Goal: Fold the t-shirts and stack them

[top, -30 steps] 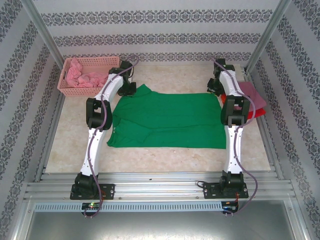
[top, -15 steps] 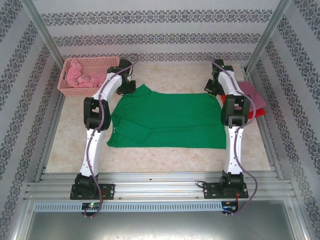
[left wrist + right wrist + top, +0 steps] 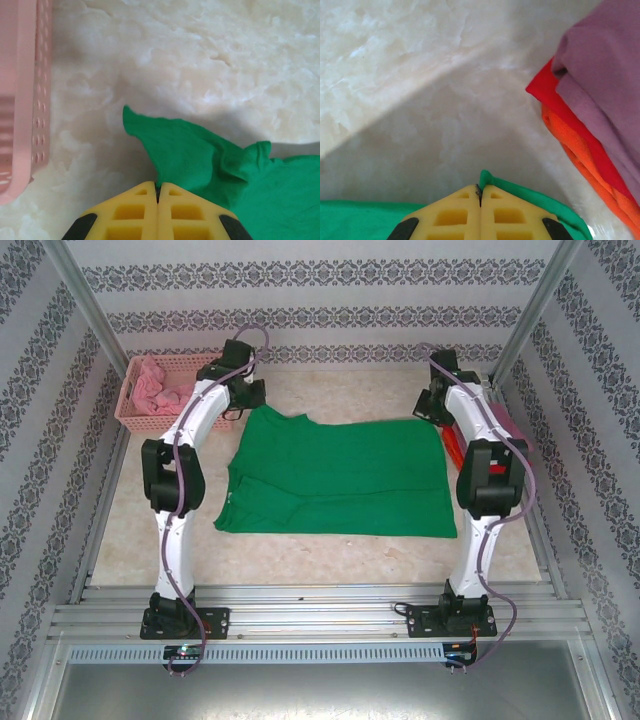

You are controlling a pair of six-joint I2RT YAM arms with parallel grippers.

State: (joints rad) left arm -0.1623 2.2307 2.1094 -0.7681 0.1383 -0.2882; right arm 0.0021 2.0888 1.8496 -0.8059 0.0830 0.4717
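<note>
Left gripper (image 3: 158, 189), right gripper (image 3: 480, 190) each clamped on far corner of bright green t-shirt (image 3: 340, 475); cloth spread flat.

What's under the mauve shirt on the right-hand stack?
A red shirt lies directly under the mauve shirt, and an orange shirt lies beneath that. Just their edges show; the mauve one covers the rest, so their folds cannot be judged.

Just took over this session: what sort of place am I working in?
Probably a robot test cell, not a home: aluminium frame, wallpapered panels on three sides, a green t-shirt spread on a marble-look table.
</note>
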